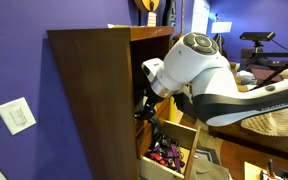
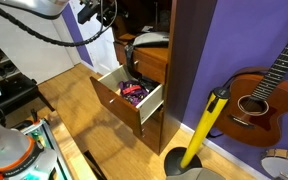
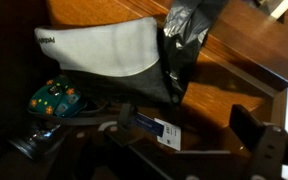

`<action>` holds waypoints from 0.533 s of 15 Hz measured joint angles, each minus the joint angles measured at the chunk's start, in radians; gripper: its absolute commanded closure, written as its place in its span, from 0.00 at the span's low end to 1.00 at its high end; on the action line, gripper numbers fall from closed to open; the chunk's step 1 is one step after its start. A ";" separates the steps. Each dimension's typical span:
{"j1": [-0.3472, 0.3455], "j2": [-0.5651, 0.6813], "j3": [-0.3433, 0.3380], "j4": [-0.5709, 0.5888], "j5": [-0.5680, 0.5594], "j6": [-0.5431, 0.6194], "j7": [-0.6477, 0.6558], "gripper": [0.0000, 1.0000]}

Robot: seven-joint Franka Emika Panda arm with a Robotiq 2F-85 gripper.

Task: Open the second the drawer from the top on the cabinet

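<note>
Your end effector [image 2: 133,57] hung at the cabinet [image 1: 89,90] front; its jaws stood fully apart. The drawer [image 2: 112,103] lay just below it, already pulled well out, its front running crosswise, so you likely needed only to back away.

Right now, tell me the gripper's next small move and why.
Probably back the gripper a little further from the cabinet and stop. The drawer stands pulled well out in both exterior views, its contents exposed, and the gripper hangs above and apart from it, so more pulling looks unnecessary.
</note>
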 measured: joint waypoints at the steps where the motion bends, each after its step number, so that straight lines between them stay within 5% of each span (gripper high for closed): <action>1: -0.001 -0.023 0.001 -0.017 0.020 -0.006 0.018 0.00; 8: -0.035 -0.230 0.007 -0.158 0.142 -0.057 0.177 0.00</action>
